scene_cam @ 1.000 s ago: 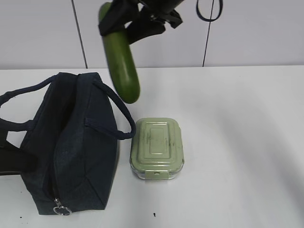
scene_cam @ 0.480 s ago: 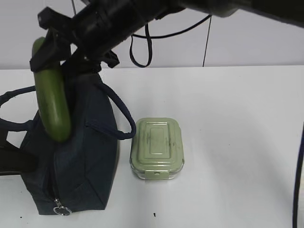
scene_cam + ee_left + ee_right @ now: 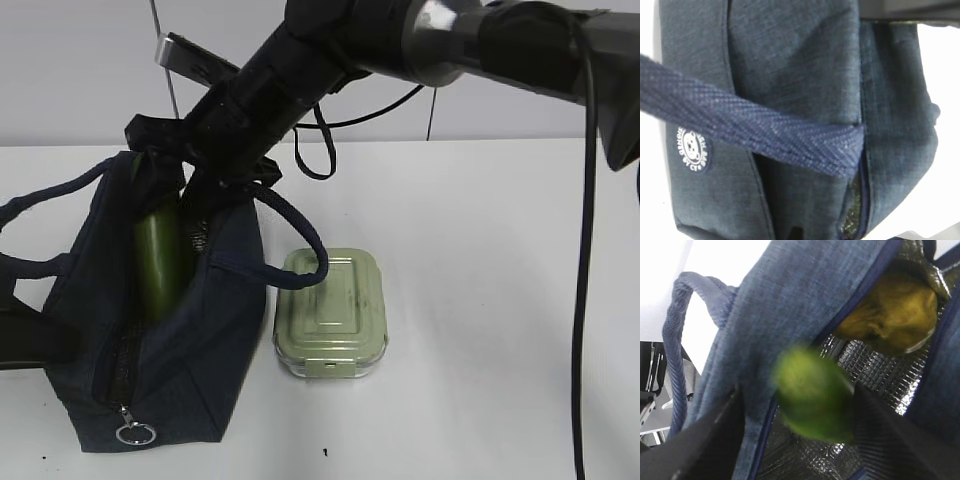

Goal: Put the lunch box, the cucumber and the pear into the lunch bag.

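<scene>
The navy lunch bag point(image 3: 90, 300) stands open at the left. My right gripper point(image 3: 176, 186) reaches across over its mouth. In the right wrist view my right gripper point(image 3: 796, 390) stands open. The blurred dark green cucumber point(image 3: 815, 395) is between the fingers, with bag cloth showing between it and the left finger point(image 3: 715, 440). The cucumber point(image 3: 160, 265) stands on end, half inside the bag. The yellow pear point(image 3: 895, 310) lies inside on the silver lining. The sage-green lunch box point(image 3: 330, 312) sits on the table to the bag's right. My left gripper point(image 3: 28, 342) is against the bag's left side, its jaws hidden.
The bag's strap handle point(image 3: 300, 255) droops onto the lunch box's far-left corner. The zipper's ring pull point(image 3: 133, 433) hangs at the bag's front end. The white table point(image 3: 500, 300) stretches to the right. The right arm's black cables point(image 3: 320, 150) hang behind.
The right arm has carried the cucumber left from above the table to over the bag and lowered it into the opening. The bag's mouth has spread wider. The lunch box has not moved.
</scene>
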### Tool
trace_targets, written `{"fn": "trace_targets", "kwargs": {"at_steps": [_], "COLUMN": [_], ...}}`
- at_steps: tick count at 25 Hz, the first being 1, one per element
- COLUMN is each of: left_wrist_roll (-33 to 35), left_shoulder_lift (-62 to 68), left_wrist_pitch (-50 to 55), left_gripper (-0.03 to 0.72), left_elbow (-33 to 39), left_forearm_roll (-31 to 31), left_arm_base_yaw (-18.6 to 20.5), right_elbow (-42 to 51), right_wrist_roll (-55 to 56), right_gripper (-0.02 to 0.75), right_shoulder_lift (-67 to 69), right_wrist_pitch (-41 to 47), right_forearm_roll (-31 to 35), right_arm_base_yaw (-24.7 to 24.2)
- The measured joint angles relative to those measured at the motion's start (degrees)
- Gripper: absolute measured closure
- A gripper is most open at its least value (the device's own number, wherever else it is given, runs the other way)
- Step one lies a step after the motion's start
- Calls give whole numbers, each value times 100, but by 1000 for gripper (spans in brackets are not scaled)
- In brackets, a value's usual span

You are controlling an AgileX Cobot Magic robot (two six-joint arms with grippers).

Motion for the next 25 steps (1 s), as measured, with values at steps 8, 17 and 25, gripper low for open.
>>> {"fn": "trace_targets", "kwargs": {"at_steps": [8, 17, 25], "left_wrist_roll": [0, 0, 0], "left_shoulder_lift": [0, 0, 0], "left_wrist_pitch": [0, 5, 5], "left_gripper": [701, 701, 701], "left_elbow": [0, 0, 0], "left_forearm_roll": [6, 11, 16], "left_arm_base_yaw": [0, 0, 0], "right_elbow": [-730, -1496, -1415], "right_wrist_roll": [-1, 191, 828], "right_gripper": [183, 182, 182], "right_shoulder_lift": [0, -24, -346], "right_wrist_pitch": [599, 906, 985], "right_forearm_roll": [-82, -1721, -4040], "right_arm_base_yaw": [-60, -394, -685]}}
